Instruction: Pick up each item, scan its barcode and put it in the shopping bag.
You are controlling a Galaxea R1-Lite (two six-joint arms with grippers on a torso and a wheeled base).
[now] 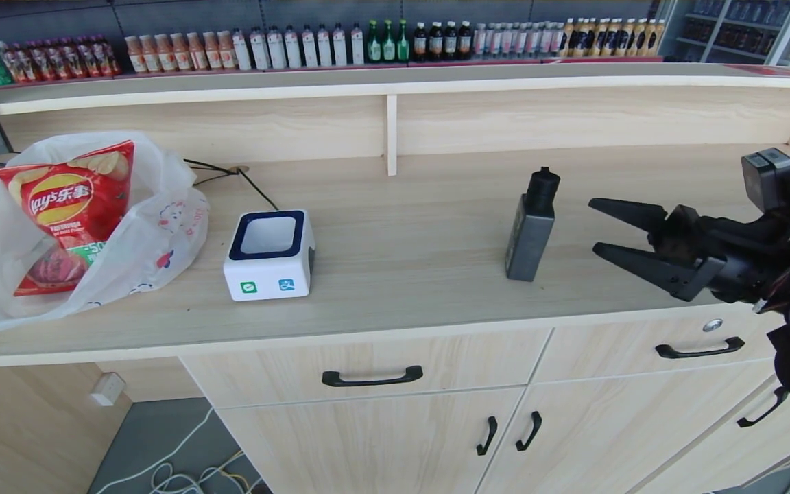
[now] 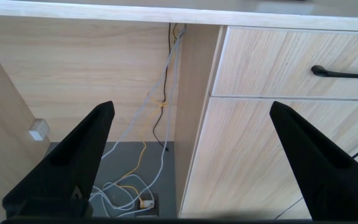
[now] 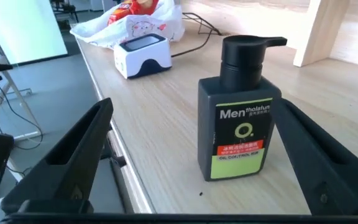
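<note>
The left gripper (image 2: 191, 109) is held low before the cabinet fronts, jaws spread wide and empty, well apart from the work. On the counter (image 1: 409, 226), the shopping bag (image 1: 169, 219) lies at the far left with a crisp packet (image 1: 66, 206) inside, and the scanner (image 1: 270, 255) stands just beside it. The pump bottle (image 1: 531, 230) stands upright further right, long axis vertical. The right gripper (image 1: 594, 225) is near on the bottle's right, open and empty, its opening aimed at the bottle. It is judged the nearer arm.
</note>
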